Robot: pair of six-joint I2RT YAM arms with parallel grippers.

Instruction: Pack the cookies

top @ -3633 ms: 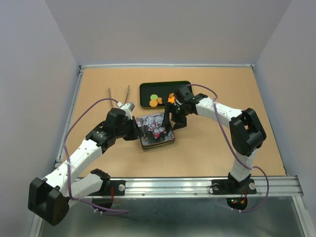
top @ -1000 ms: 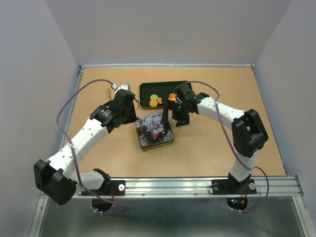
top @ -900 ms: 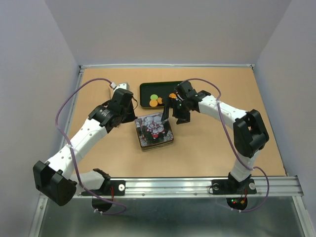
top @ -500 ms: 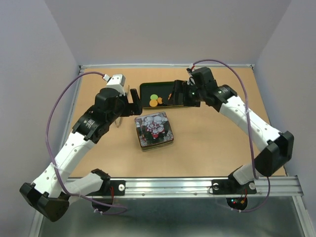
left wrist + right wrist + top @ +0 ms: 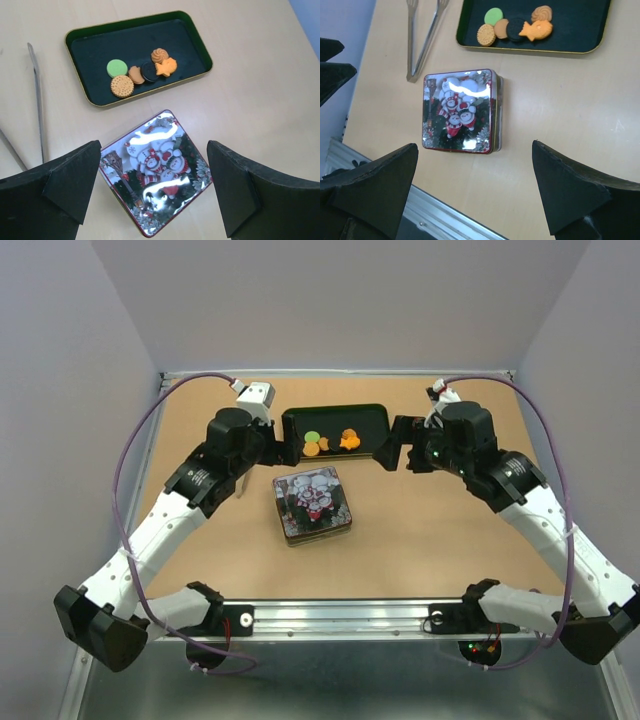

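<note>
The cookies lie in a cluster in a dark green tray: a green round one, a tan waffle round, a brown one, a black one, an orange swirl and an orange fish. In the top view the cookies sit mid-tray, between both grippers. The snowman tin stands closed in front of it. My left gripper hangs open at the tray's left end, above the tin. At the tray's right end my right gripper is open and empty, looking down on the tin and cookies.
Metal tongs lie on the wooden table left of the tray, also seen as tongs in the right wrist view. A metal rail runs along the near table edge. Grey walls enclose the table on three sides.
Both arms rose and drew back from the tin, the left to the tray's left end, the right swinging to its right end. The left gripper opened. The tin stayed put.
</note>
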